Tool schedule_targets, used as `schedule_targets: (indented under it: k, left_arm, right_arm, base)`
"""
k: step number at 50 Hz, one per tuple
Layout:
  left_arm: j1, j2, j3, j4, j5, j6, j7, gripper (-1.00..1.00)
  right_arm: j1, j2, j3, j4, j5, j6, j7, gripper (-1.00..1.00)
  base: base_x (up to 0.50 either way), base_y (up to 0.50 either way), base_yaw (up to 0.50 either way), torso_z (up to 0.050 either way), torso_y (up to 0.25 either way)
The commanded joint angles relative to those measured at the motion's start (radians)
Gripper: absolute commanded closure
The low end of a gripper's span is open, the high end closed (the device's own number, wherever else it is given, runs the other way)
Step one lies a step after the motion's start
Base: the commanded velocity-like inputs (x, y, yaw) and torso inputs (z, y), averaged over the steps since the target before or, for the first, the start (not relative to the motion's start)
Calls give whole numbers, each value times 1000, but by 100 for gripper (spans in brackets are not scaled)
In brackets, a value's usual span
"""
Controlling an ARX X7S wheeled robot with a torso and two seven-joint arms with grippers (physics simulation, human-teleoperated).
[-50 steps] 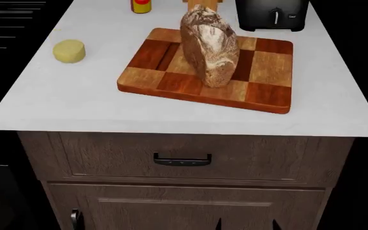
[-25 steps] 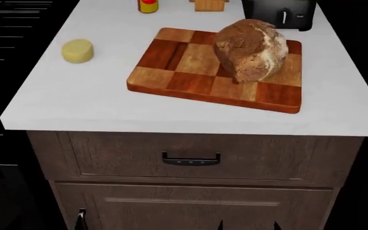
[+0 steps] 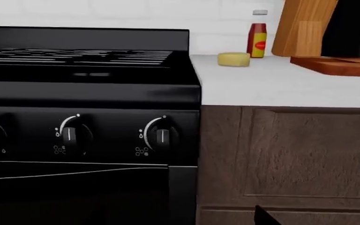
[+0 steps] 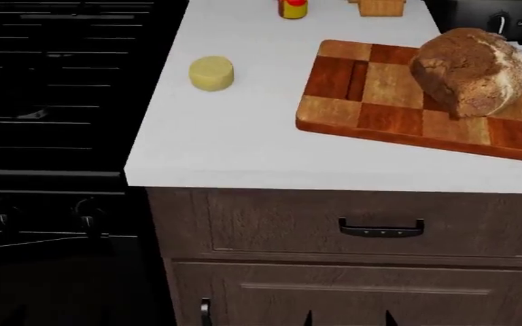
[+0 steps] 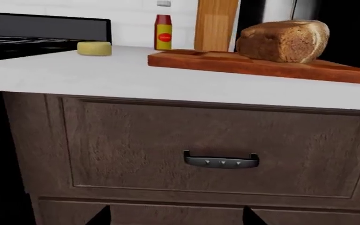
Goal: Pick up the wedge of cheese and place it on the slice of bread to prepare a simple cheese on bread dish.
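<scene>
Nearest to me, below counter height, both wrist cameras look at cabinet fronts: the drawer handle (image 5: 221,161) sits dead ahead of the right wrist, the stove knobs (image 3: 158,136) ahead of the left. Neither pincer shows clearly in any view. Dark tips poke into the lower edge of the wrist and head pictures, but I cannot tell whether either pair stands apart or together. Both arms hang low, well short of the worktop.

On the white counter (image 4: 242,149), toward its stove-side edge, lies the wedge of cheese (image 4: 211,73), alone, flat face up, well apart from everything else. It reads as a short thick puck with a slightly porous skin. My judgement: light, firm enough to hold shape, soft enough to dent under a hard squeeze, with a rind that may be a little slick. I would take it across its curved side wall, fingers low and opposite each other, pressure modest.

Farther along, the chequered cutting board (image 4: 370,102) carries the slice of bread (image 4: 470,70), a large crusty mass near the board's far corner. Its top is domed and rough, so the cheese may rock or slide off; I would aim for the flattest patch.

Beyond stand a condiment bottle (image 4: 292,8) and a dark toaster (image 4: 492,17).
</scene>
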Motion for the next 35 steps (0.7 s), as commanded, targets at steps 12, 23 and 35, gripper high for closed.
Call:
schedule_targets:
  k: [12,23,35]
  left_arm:
    - [-9,-20,22,-22,-18,15,-37,-100]
    - [4,-40,25,59,-22,-10,-61,-100]
    - [-146,-114,18,378,-124,-426,-60,-100]
  right_arm:
    - [10,24,-34,6,20,-6,21,-100]
    - [-6,42,-35,-82,44,59,34,-100]
    - [105,113,-2,-440,121,493,44,-100]
  base:
    - [0,500,0,0,0]
    - [0,92,0,28,0]
    - [0,0,0,50,0]
